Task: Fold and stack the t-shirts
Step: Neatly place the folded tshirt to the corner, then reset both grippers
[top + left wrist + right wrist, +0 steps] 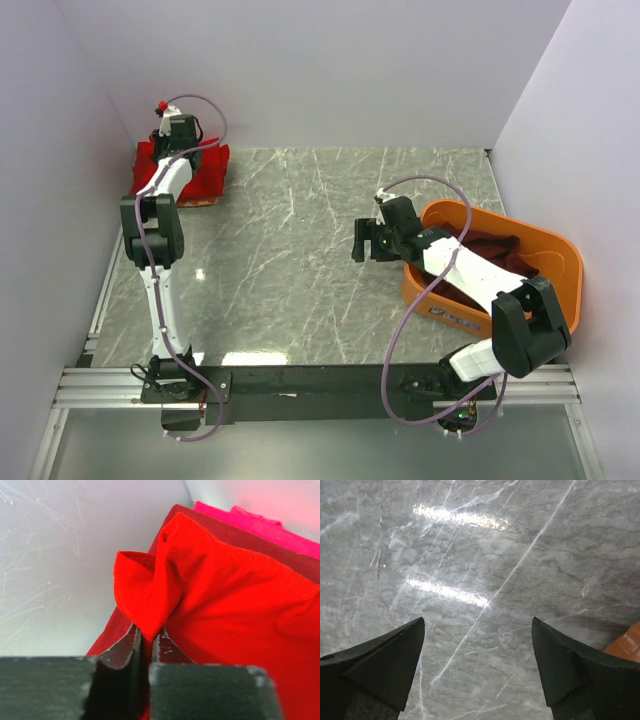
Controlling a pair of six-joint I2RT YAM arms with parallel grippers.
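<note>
A stack of folded t-shirts lies at the far left corner of the table. In the left wrist view the top one is a bright red t-shirt over a dark maroon one and a pinkish-red one. My left gripper is shut on a pinched fold of the bright red t-shirt; in the top view it sits over the stack's far edge. My right gripper is open and empty above bare marble; in the top view it hangs left of the tub. A dark maroon t-shirt lies in the tub.
An orange plastic tub stands at the right of the table, its corner showing in the right wrist view. White walls close in the left, back and right sides. The grey marble tabletop spreads between the stack and the tub.
</note>
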